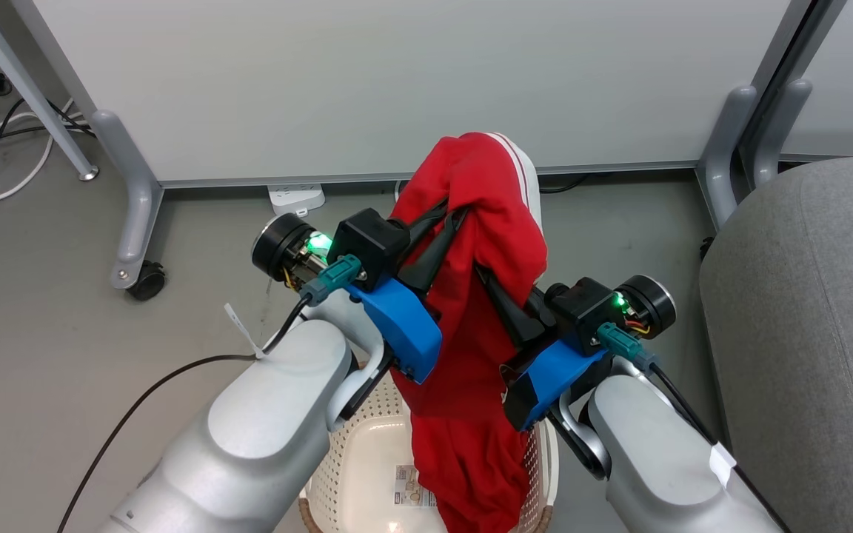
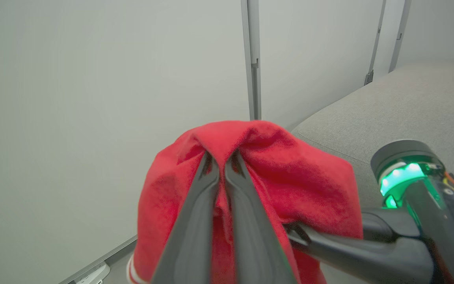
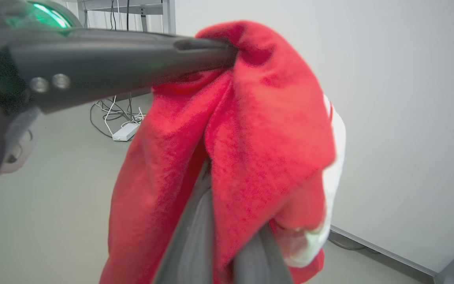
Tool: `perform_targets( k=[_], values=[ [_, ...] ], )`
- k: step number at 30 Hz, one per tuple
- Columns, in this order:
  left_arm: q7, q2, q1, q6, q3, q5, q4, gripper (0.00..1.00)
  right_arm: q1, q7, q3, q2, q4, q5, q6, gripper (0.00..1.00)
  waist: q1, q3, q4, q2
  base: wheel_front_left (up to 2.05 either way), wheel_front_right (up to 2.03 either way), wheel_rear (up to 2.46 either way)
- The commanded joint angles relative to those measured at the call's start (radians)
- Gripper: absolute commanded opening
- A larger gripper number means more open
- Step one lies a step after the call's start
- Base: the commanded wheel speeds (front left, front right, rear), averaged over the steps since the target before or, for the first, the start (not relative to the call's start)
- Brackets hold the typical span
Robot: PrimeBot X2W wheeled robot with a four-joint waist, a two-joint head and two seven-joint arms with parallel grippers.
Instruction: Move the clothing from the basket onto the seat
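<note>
**A:** Grasp check. The left pincer (image 2: 221, 159) is pressed together on a ridge of the clothing (image 1: 471, 296). In the left wrist view a red fold sits between its fingers.

**B:** On the right pincer (image 1: 493, 289) the tips are buried in cloth. In the head view its fingers lie close together, so we read it as pinching a lower fold. We log that as a reading, not a clear sighting.

**A:** Where is the load?

**B:** It is lifted and hung between both pincers, over the mouth of the basket (image 1: 326, 481). In the head view its long axis runs from 12 to 6 o'clock. The bunched top with the white trim points to 12, and the loose tail drops toward 6. We cannot tell whether the tail touches the basket floor.

**A:** And the relation the next move turns on?

**B:** The seat (image 1: 804, 333) lies at 3 o'clock from both pincers. It is apart from the garment, with a strip of floor between them. The right arm is nearer to it.

**A:** We judge the carry should go sideways toward 3 o'clock, right arm leading. The risk is the tail catching the basket wall on that side and dragging the basket along.
</note>
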Motion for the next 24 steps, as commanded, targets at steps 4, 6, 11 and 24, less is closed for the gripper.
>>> perform_targets(
  k=[4, 6, 11, 24],
  values=[
    [-0.009, 0.007, -0.01, 0.005, -0.001, -0.001, 0.002, 1.0, -0.005, -0.001, 0.003, -0.002, -0.005, 0.002, -0.001, 0.0, -0.0001, 0.002, 0.0, 0.0, 0.0, 0.0, 0.0],
    [-0.009, 0.008, -0.011, 0.006, -0.002, -0.002, 0.002, 1.0, -0.004, -0.001, 0.002, -0.002, -0.006, 0.001, -0.001, 0.0, -0.0001, 0.002, -0.001, 0.0, 0.0, 0.0, 0.0],
    [-0.012, 0.013, -0.014, 0.008, -0.002, -0.007, 0.0, 1.0, 0.002, -0.001, -0.005, -0.002, -0.009, -0.003, -0.001, 0.0, -0.0001, 0.009, -0.007, 0.0, 0.0, 0.0, 0.0],
    [-0.004, 0.043, -0.019, 0.016, -0.004, -0.008, -0.035, 1.0, -0.009, -0.001, -0.089, -0.002, -0.061, -0.042, -0.001, 0.0, -0.0001, 0.075, -0.136, 0.0, 0.0, 0.0, 0.0]
  ],
)
